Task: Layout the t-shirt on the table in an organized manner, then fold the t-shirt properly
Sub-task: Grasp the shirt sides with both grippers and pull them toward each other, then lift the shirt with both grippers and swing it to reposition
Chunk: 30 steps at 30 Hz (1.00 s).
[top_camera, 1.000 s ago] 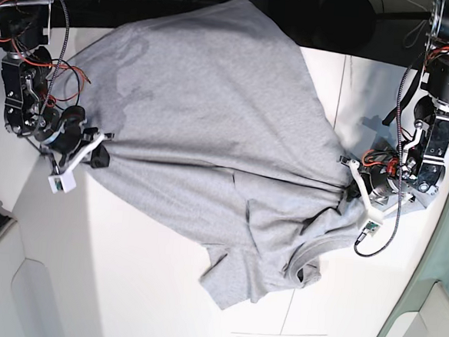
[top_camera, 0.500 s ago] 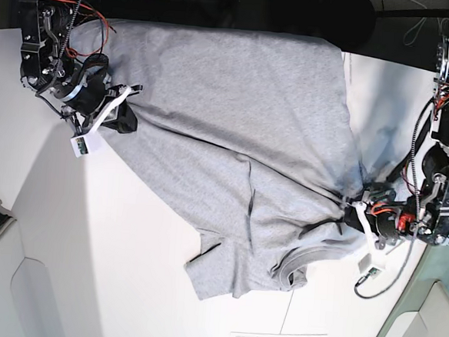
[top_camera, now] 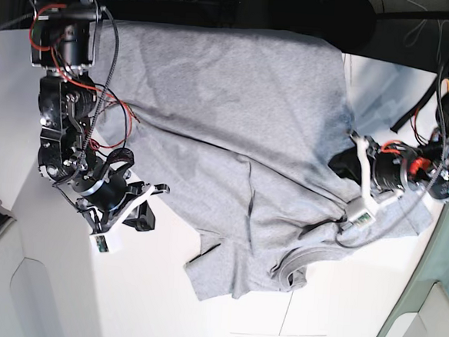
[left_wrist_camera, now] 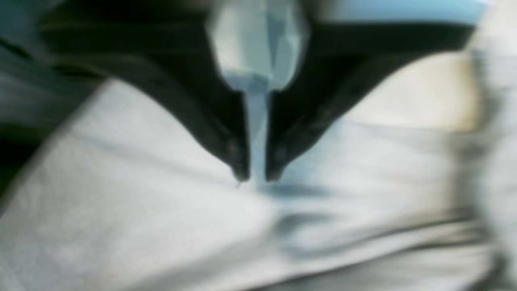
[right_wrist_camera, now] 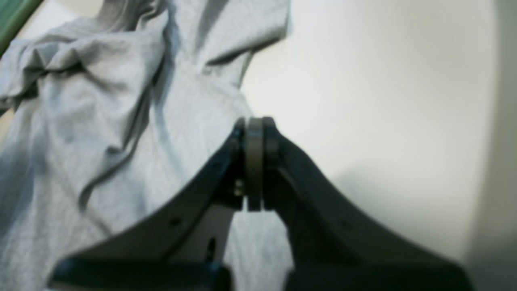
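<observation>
Table (top_camera: 162, 287), flat white, carries shirt (top_camera: 236, 115): soft heather-grey knit, spread wide at far side, bunched and creased near collar. Right gripper (right_wrist_camera: 253, 161), black curved jaws pressed together, hangs empty near shirt edge. Left gripper (left_wrist_camera: 256, 176), jaws nearly together over shirt; blur hides any hold.

t-shirt (top_camera: 236, 115) light heather grey, plain, no print showing; table (top_camera: 146, 294) white; left gripper (left_wrist_camera: 257, 178) fingers black; right gripper (right_wrist_camera: 253, 161) fingers black; red wires (top_camera: 109, 114) on far-left arm, base view
</observation>
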Motion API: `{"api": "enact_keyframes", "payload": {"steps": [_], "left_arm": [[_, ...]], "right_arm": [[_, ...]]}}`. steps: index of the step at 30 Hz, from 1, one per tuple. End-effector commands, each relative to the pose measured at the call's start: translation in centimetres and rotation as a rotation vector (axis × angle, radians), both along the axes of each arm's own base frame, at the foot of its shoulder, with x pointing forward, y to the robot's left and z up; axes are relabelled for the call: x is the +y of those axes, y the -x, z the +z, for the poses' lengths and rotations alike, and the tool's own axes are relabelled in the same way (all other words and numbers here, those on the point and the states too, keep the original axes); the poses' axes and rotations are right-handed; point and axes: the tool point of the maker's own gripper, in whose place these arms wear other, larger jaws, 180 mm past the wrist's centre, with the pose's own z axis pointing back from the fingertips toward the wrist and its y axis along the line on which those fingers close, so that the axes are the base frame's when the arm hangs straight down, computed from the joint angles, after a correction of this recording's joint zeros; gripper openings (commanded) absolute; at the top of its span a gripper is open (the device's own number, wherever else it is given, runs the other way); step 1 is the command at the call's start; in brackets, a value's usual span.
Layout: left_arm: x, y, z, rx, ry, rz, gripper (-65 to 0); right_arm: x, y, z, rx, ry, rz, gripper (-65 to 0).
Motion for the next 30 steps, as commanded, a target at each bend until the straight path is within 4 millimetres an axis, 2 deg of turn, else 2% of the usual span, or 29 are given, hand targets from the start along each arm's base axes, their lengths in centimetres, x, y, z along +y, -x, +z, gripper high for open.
{"api": "enact_keyframes", "payload": {"steps": [1, 3, 5, 9, 12, 17, 21, 24, 27, 30], "left_arm": [[-0.6, -0.3, 1.0, -0.039, 0.025, -0.006, -64.5], [-2.3, 1.9, -0.5, 0.007, 0.067, -0.012, -65.0], [-3.7, 3.6, -2.0, 0.049, 0.082, -0.012, -65.0], [-4.9, 5.0, -4.7, 0.107, 0.060, 0.011, -65.0], [-3.1, 4.7, -7.0, 0.125, -0.033, 0.062, -65.0], [0.2, 4.3, -9.8, 0.210, -0.106, 0.184, -65.0], [2.9, 1.1, -10.2, 0.200, -0.169, 0.254, -65.0], [4.1, -2.0, -9.4, 0.165, -0.184, 0.289, -65.0], [4.9, -5.1, -8.0, 0.120, -0.183, 0.318, -65.0], [4.6, -8.2, -6.5, 0.072, -0.168, 0.335, -65.0]], "right_arm": [[1.2, -2.0, 2.0, -0.062, -0.016, 0.016, -65.0], [3.1, -2.5, 0.6, -0.024, 0.019, 0.063, -65.0], [4.7, -2.3, -1.3, 0.031, 0.065, 0.118, -65.0], [5.6, -1.2, -4.6, 0.091, 0.169, 0.198, -65.0], [4.2, -0.6, -5.8, 0.111, 0.233, 0.209, -65.0], [-0.8, 1.3, -8.3, 0.184, 0.279, 0.163, -65.0], [-4.1, 3.3, -9.9, 0.261, 0.249, 0.109, -65.0], [-5.0, 6.3, -11.5, 0.343, 0.207, 0.103, -65.0], [-4.4, 10.8, -13.2, 0.422, 0.172, 0.128, -65.0], [-2.4, 15.0, -13.6, 0.434, 0.114, 0.160, -65.0]]}}
